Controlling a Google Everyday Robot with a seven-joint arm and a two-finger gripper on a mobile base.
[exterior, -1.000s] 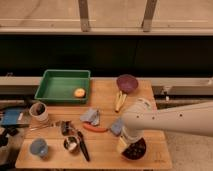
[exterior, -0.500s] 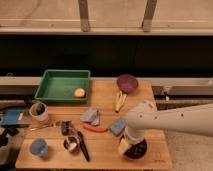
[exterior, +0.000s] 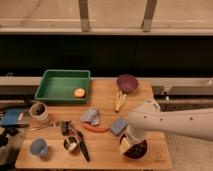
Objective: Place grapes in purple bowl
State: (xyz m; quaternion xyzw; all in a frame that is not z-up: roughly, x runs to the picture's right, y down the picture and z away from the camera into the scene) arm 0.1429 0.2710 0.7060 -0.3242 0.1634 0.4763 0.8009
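The grapes [exterior: 138,149] are a dark reddish-purple clump at the front right of the wooden table, partly hidden by my gripper. My gripper [exterior: 125,145] hangs from the white arm [exterior: 170,122] that reaches in from the right, and it is open above the grapes. The purple bowl [exterior: 127,82] stands empty at the back of the table, well away from the gripper.
A green tray [exterior: 55,90] at the back left holds a yellow-orange fruit [exterior: 79,92]. A banana [exterior: 120,100], a blue sponge [exterior: 118,126], a grey cloth [exterior: 91,116], an orange-red stick [exterior: 95,128], a blue cup [exterior: 38,147], a metal cup [exterior: 71,144] and a brown cup [exterior: 38,111] lie around.
The arm's bulky part has shifted slightly to the right and up. The gripper stays above the grapes in the same spot.
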